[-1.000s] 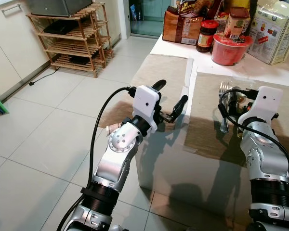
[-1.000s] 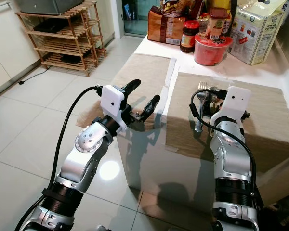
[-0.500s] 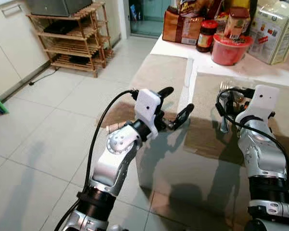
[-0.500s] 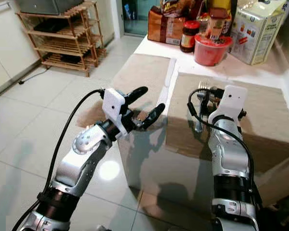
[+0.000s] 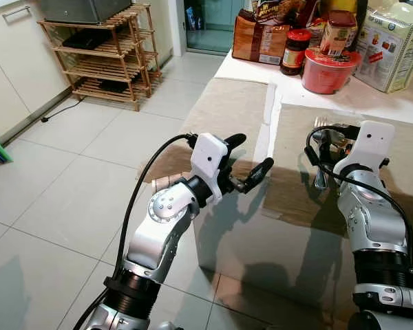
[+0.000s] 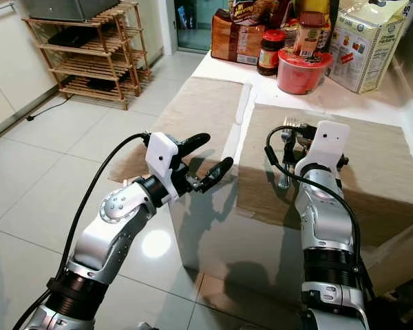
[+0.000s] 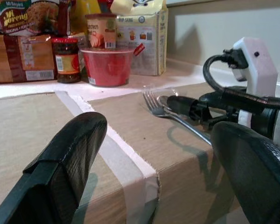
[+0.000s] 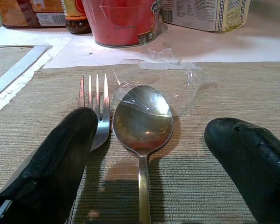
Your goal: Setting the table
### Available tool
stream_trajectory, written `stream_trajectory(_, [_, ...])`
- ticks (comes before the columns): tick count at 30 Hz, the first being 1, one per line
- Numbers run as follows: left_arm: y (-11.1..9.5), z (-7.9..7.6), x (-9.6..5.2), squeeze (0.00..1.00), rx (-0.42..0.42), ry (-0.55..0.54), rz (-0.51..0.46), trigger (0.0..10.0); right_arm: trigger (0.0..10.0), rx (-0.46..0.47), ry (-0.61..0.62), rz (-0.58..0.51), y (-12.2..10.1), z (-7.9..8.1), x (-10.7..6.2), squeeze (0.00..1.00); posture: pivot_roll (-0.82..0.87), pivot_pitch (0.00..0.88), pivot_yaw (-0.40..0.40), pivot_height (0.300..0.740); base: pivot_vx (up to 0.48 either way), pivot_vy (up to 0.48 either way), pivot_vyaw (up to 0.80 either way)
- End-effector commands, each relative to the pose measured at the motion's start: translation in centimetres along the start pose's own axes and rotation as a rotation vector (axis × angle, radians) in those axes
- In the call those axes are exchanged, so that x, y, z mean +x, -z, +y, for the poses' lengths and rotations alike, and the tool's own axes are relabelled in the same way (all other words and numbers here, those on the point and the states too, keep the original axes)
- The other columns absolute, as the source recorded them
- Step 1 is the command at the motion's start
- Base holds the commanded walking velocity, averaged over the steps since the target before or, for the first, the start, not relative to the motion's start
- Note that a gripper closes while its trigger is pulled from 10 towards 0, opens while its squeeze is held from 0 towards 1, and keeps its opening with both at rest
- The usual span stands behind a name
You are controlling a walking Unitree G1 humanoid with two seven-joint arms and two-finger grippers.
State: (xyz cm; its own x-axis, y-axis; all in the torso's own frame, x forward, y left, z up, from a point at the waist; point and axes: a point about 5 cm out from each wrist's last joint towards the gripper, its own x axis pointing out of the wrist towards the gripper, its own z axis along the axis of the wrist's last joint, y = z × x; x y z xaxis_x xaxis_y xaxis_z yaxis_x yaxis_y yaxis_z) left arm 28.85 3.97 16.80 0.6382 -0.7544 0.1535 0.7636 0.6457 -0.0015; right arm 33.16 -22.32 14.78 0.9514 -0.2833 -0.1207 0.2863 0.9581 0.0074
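Note:
A steel fork (image 8: 96, 109) and a spoon (image 8: 142, 119) lie side by side on the right-hand beige placemat (image 5: 310, 213), tines and bowl pointing toward the far side. Crumpled clear film surrounds the spoon's bowl. My right gripper (image 8: 151, 135) is open, hovering low over the handles with one finger on each side of the spoon, the left one over the fork. The fork (image 5: 321, 130) shows just beyond that wrist. My left gripper (image 5: 250, 155) is open and holds nothing, hovering at the table's near left corner beside the left placemat (image 5: 227, 103).
At the back of the table stand a red bowl (image 5: 329, 70), a dark jar (image 5: 295, 51), a bread pack (image 5: 257, 40) and a carton (image 5: 396, 48). A wooden rack (image 5: 107, 58) stands on the tiled floor (image 5: 55, 192) far left.
My left gripper has turned and drifted slightly right along the table corner, still open. The right wrist has shifted a little farther over the fork and spoon.

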Motion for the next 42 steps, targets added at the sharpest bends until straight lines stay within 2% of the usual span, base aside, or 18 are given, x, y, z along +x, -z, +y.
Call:
stream_trajectory(1, [-0.6, 0.0, 0.0, 0.00, 0.009, 0.015, -0.012, 10.0, 10.0, 0.000, -0.010, 0.037, 0.5, 0.2, 0.0, 0.00, 0.00, 0.000, 0.044, 0.740, 0.000, 0.000, 0.00])
stream_trajectory(5, [-1.3, 0.1, -0.4, 0.00, 0.007, 0.029, -0.008, 10.0, 10.0, -0.006, -0.008, 0.055, 0.7, 0.4, -0.8, 0.00, 0.01, 0.000, 0.045, 0.740, 0.000, 0.000, 0.00])
stream_trajectory(11, [-0.5, 0.0, -1.1, 0.00, 0.003, 0.043, 0.034, 10.0, 10.0, 0.021, -0.027, 0.071, 1.2, 0.9, -1.4, 0.00, 0.01, 0.000, 0.047, 0.740, 0.000, 0.000, 0.00])
stream_trajectory(12, [-0.1, 0.1, -1.8, 0.00, 0.008, 0.055, 0.059, 10.0, 10.0, 0.006, -0.025, 0.084, 1.4, 1.0, -1.6, 0.00, 0.01, 0.000, 0.049, 0.740, 0.000, 0.000, 0.00])
stream_trajectory(16, [0.1, 0.5, -2.5, 0.00, 0.018, 0.059, 0.087, 10.0, 10.0, -0.006, -0.025, 0.106, 1.7, 1.0, -1.8, 0.00, 0.01, 0.000, 0.050, 0.740, 0.000, 0.000, 0.00])
stream_trajectory(36, [-0.6, 0.5, -2.0, 0.00, 0.030, 0.061, 0.071, 10.0, 10.0, -0.038, 0.035, 0.158, 2.2, 0.4, -2.7, 0.00, -0.01, 0.000, 0.053, 0.740, 0.000, 0.000, 0.00])
stream_trajectory(37, [-0.6, 0.4, -2.0, 0.00, 0.028, 0.064, 0.071, 10.0, 10.0, -0.032, 0.050, 0.183, 2.7, 0.3, -2.7, 0.11, -0.01, 0.000, 0.054, 0.740, 0.000, 0.000, 0.00])
stream_trajectory(38, [-0.6, 0.4, -2.0, 0.00, 0.027, 0.064, 0.070, 10.0, 10.0, -0.028, 0.053, 0.192, 2.9, 0.2, -2.7, 0.89, -0.01, 0.000, 0.055, 0.740, 0.000, 0.000, 0.00])
stream_trajectory(39, [-0.6, 0.4, -2.0, 0.00, 0.027, 0.064, 0.070, 10.0, 10.0, -0.028, 0.053, 0.192, 2.9, 0.2, -2.7, 0.89, -0.01, 0.000, 0.055, 0.740, 0.000, 0.000, 0.00])
stream_trajectory(40, [-0.7, 0.5, -1.9, 0.00, 0.025, 0.060, 0.069, 10.0, 10.0, -0.023, 0.056, 0.205, 3.2, 0.1, -2.7, 1.00, -0.01, 0.000, 0.055, 0.740, 0.000, 0.000, 0.00])
stream_trajectory(42, [-0.8, 0.6, -1.8, 0.00, 0.026, 0.057, 0.068, 10.0, 10.0, -0.023, 0.058, 0.210, 3.3, 0.0, -2.7, 1.00, 0.00, 0.000, 0.055, 0.740, 0.000, 0.000, 0.00])
